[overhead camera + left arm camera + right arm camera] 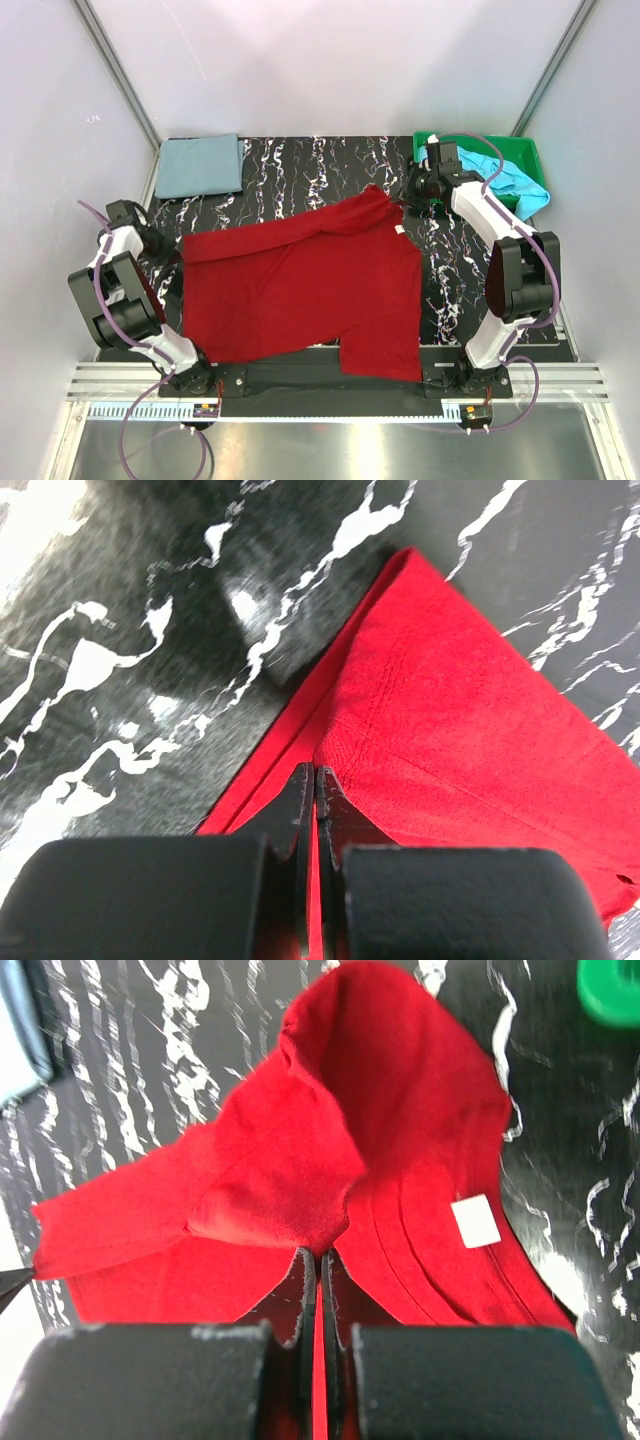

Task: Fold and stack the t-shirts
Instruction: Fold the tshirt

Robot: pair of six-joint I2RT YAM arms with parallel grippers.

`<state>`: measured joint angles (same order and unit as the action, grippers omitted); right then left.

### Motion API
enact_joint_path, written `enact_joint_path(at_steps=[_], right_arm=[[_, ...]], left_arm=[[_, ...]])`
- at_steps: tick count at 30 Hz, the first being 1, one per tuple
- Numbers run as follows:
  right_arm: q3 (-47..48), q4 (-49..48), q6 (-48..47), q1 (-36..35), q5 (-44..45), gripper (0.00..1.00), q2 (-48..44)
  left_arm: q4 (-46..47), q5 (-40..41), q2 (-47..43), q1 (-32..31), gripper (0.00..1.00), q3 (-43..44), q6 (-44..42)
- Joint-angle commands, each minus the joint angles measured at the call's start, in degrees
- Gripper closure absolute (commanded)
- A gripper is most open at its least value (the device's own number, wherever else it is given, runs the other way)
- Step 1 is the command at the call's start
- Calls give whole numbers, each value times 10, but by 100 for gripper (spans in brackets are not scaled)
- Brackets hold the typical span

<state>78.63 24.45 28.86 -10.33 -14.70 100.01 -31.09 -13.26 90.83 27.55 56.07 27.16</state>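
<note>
The deep red t-shirt (300,290) lies spread across the black marbled table. My left gripper (168,252) is shut on its left edge; in the left wrist view the red cloth (470,730) is pinched between the fingers (296,800). My right gripper (408,205) is shut on the shirt's collar area at the upper right; in the right wrist view the bunched red cloth (330,1160) with a white label (476,1221) runs into the fingers (305,1280). The grey-blue t-shirt (200,165) lies folded at the back left. The turquoise t-shirt (505,180) lies crumpled in the tray.
A green plastic tray (530,152) stands at the back right, its rim also in the right wrist view (610,990). White walls enclose the table. A metal rail (330,385) runs along the near edge by the arm bases.
</note>
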Motion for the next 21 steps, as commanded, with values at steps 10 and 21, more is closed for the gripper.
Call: enact_joint_path(at_steps=[10,21], right_arm=[[-42,20,1,4,-4,100,-64],[-72,33,-3,4,10,100,-56]], left_arm=[[-13,26,-21,12,100,-10,-3],[-12,34,-23,12,100,-46,-2]])
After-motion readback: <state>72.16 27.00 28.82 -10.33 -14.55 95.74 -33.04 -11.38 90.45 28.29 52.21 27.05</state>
